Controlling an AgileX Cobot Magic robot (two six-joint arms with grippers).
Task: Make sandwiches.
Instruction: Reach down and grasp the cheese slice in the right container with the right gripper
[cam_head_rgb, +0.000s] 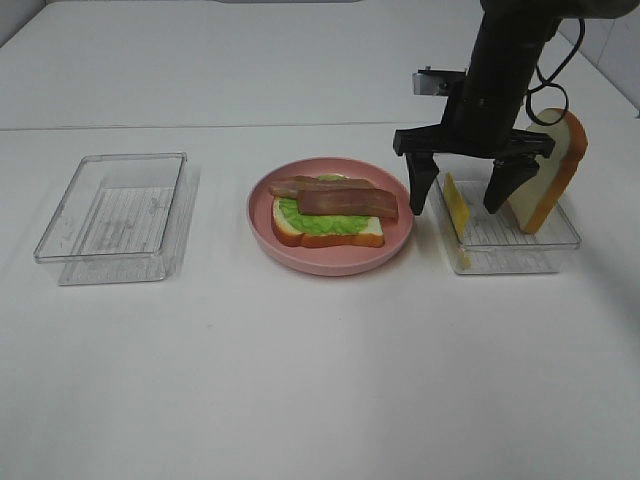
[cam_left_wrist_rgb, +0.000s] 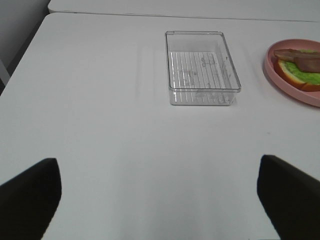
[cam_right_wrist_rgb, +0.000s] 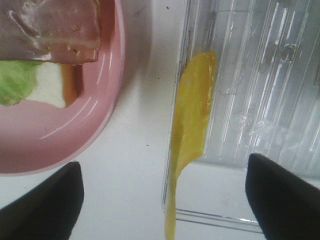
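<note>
On the pink plate (cam_head_rgb: 262, 222) lies a half-built sandwich (cam_head_rgb: 330, 214): a bread slice with green lettuce and two brown bacon strips on top. A yellow cheese slice (cam_head_rgb: 455, 204) leans on edge against the left wall of the clear tray (cam_head_rgb: 520, 250) to the right of the plate; it also shows in the right wrist view (cam_right_wrist_rgb: 192, 130). Another bread slice (cam_head_rgb: 553, 172) leans at the tray's right side. My right gripper (cam_head_rgb: 464, 201) hangs open, its fingers straddling the cheese. My left gripper (cam_left_wrist_rgb: 160, 195) is open over bare table, holding nothing.
An empty clear tray (cam_head_rgb: 115, 215) stands on the white table left of the plate, seen also in the left wrist view (cam_left_wrist_rgb: 200, 67). The plate's edge (cam_left_wrist_rgb: 280, 82) shows at the side of that view.
</note>
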